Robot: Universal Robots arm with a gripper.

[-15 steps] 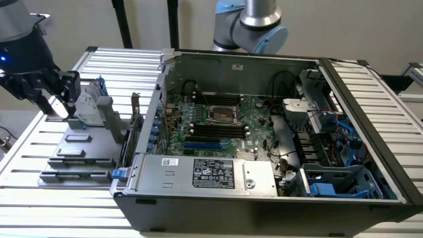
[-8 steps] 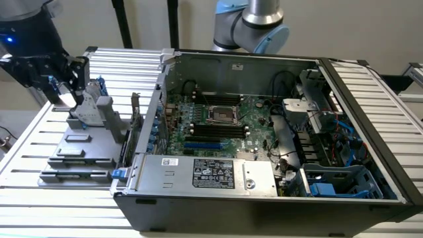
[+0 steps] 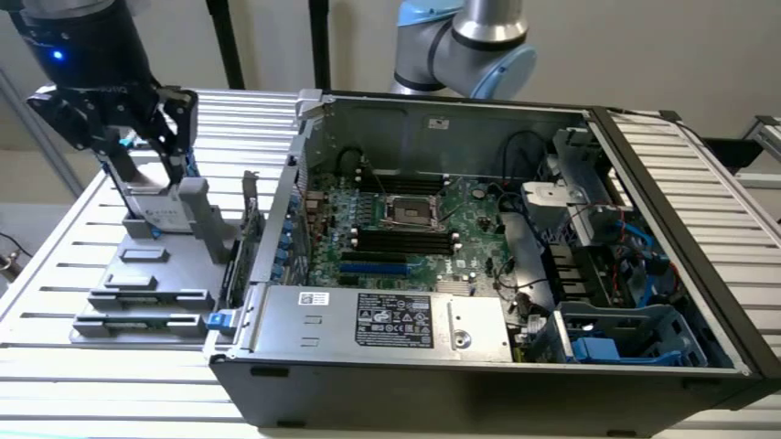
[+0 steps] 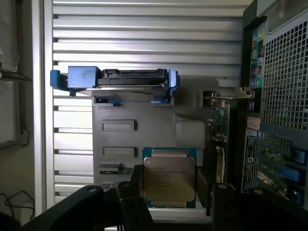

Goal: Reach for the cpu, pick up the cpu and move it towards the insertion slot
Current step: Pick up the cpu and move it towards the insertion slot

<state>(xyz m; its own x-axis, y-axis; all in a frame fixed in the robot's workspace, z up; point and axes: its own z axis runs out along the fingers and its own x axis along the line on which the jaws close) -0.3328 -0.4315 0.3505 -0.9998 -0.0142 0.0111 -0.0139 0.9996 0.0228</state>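
Presently one gripper (image 4: 172, 202) sits around one cpu (image 4: 169, 179).

Exterior view high over computer case (image 3: 366, 366) and grey holder (image 3: 183, 265), wrist view near holder

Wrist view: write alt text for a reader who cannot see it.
The cpu, silver-topped, is close before the gripper, over a grey holder. Beyond stands a blue-framed hard drive, with a computer case alongside.
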